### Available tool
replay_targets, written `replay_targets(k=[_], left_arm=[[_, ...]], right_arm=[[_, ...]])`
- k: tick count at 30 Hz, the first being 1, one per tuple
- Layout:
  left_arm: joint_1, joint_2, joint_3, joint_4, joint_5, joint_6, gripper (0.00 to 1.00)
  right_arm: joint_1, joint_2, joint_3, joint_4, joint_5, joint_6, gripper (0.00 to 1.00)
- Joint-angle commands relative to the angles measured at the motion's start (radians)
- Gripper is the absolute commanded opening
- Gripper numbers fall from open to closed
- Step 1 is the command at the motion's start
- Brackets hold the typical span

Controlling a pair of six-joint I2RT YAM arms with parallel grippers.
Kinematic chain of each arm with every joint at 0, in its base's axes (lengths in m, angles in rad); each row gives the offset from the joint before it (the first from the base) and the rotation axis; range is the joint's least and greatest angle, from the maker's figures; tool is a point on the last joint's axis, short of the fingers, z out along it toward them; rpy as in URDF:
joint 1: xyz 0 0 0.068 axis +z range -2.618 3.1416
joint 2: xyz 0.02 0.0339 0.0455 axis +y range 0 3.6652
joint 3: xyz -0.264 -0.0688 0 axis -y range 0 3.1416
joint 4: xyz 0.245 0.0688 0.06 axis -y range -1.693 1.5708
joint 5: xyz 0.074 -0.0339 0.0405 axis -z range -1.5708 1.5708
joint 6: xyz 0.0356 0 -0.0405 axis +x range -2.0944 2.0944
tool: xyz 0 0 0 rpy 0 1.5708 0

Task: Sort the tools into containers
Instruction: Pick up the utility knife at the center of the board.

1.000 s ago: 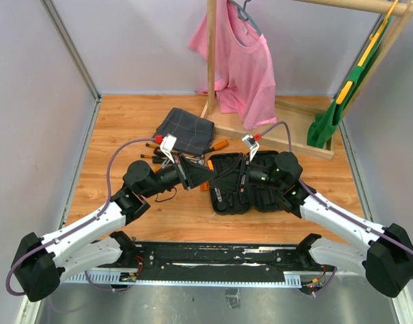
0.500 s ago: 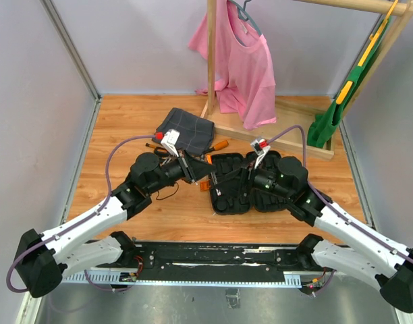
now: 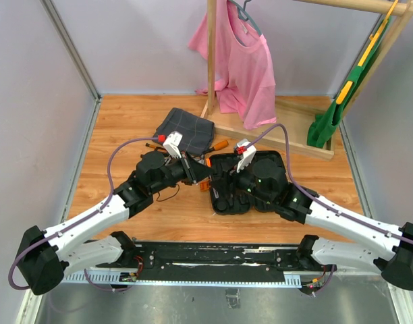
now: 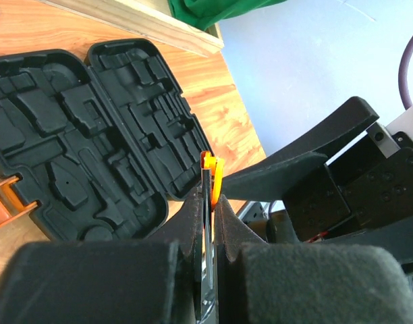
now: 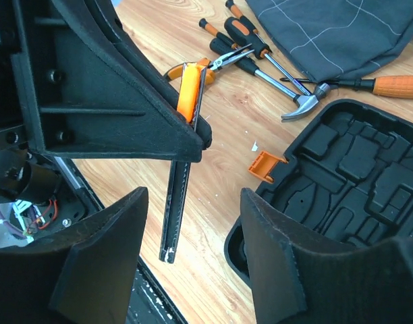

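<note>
Right gripper (image 5: pixel 193 229): spread open, one finger on each side of the slim tool's (image 5: pixel 177 202) lower end; no contact is seen.
Left gripper (image 4: pixel 208 209): clenched on the slim tool, which is held in the air just left of the tool case (image 5: pixel 355 162).
Handling: judged light, stiff, thin and perhaps slippery; the flat sides are best taken.
Arms: both are bent inward, the wrists close together.
Far left: hammer (image 5: pixel 308 106) and pliers (image 5: pixel 213 66) are left loose.

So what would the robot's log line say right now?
left gripper: shut on slim orange tool | right gripper: open, near it | tool case: open | hammer: outside case
</note>
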Motion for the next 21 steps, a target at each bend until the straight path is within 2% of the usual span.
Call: replay_targets(k=[1,5,10,18,21], left_arm=[[0.002,0.008,0.023,0.013,0.001,-0.001,0.0],[0.002,0.019,0.022,0.022,0.011,-0.008,0.0],[0.002,0.021,0.02,0.027,0.015,-0.01,0.01],[0.002,0.02,0.013,0.034,0.017,-0.015,0.0],[0.002,0.022,0.013,0.04,0.021,-0.018,0.0]], right_arm=[[0.032,0.023,0.04,-0.008,0.065,-0.03,0.57],[0.036,0.041,0.038,0.016,0.043,-0.023,0.51],[0.036,0.052,0.034,0.024,0.041,-0.008,0.33],[0.036,0.079,0.035,0.052,0.01,0.014,0.24],[0.036,0.087,0.033,0.057,0.005,0.019,0.23]])
